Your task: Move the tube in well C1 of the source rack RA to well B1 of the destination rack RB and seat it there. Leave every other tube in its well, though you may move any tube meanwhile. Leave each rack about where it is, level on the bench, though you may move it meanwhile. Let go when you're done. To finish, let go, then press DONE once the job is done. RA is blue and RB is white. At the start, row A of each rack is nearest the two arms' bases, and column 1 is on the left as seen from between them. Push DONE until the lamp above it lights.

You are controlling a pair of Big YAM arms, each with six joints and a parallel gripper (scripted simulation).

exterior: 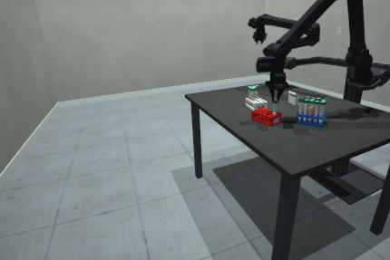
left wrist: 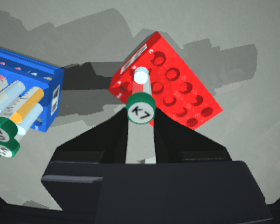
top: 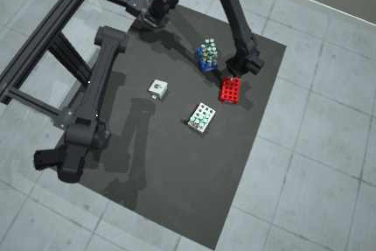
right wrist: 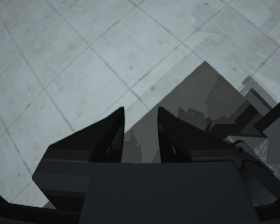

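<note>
While the left gripper [top: 232, 76] [exterior: 275, 100] [left wrist: 140, 113] grips, tube [left wrist: 140, 107] [exterior: 275, 107] upright, cap upward.

A red rack [top: 230, 90] [exterior: 266, 117] [left wrist: 172, 87] stands on the dark table [top: 175, 177] [exterior: 290, 148], with rows of round wells in its top and a pale label on one end. Pale floor tiles [top: 315, 147] [exterior: 104, 184] [right wrist: 85, 65] with thin dark seams spread around the table. Plain grey walls [exterior: 136, 16] meet the floor at a light skirting strip [exterior: 159, 90], and a small light plate [exterior: 338, 30] sits on one wall.
</note>
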